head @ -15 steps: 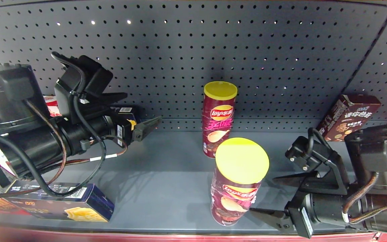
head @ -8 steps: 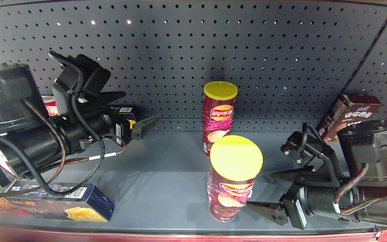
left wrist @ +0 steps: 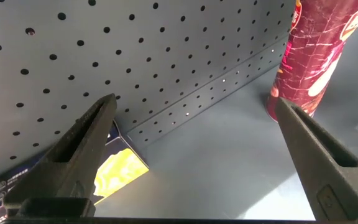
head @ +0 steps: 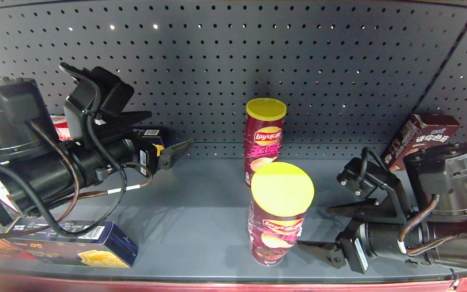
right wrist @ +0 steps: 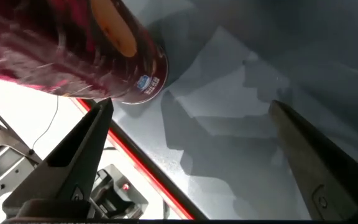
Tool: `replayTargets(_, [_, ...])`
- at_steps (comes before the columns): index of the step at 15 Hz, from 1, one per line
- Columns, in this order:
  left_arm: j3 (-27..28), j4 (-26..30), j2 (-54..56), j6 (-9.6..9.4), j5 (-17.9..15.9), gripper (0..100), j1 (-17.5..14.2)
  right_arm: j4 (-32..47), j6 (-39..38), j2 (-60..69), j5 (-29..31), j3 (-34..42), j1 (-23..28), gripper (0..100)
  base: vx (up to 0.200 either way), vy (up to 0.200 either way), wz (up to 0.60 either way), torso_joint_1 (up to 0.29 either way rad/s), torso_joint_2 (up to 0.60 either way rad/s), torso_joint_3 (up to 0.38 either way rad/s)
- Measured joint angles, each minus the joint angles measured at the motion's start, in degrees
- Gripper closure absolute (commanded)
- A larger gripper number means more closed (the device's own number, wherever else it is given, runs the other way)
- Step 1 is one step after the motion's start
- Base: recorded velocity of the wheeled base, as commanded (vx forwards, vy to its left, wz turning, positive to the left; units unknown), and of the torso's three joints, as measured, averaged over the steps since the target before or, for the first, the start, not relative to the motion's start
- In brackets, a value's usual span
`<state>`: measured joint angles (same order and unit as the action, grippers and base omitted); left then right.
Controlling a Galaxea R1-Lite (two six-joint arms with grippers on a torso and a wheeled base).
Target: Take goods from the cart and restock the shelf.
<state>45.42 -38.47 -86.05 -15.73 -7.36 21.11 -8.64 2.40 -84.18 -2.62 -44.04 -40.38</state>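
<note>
Your right gripper (head: pixel 312 227) hung spread just beside the front chip can (head: pixel 280 215), upright near the front edge of the shelf (head: pixel 185 211). A light, stiff, slick tube that probably tipped easily, it likely wanted a gentle mid-body hold. Your left gripper (head: pixel 172 127) gaped well apart.

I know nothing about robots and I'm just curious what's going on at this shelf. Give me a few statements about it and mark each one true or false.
1. Two chip cans, the front can and the back can, stand upright on the shelf. True.
2. The right pincer is clamped around the front can. False: it is open and sits beside that can.
3. Both cans have yellow lids. True.
4. The blue box lies at the shelf's back right. False: it lies flat at the front left.
5. The left pincer holds a box. False: it is open and empty.
</note>
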Motion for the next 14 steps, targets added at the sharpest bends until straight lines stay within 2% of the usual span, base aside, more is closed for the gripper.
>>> replayTargets(14, [0.0,-0.1,-0.2,0.02,0.0,0,0.0,0.0,0.0,-1.1,0.0,-1.1,-0.5,0,0.0,0.0,0.0,0.0,0.0,0.0])
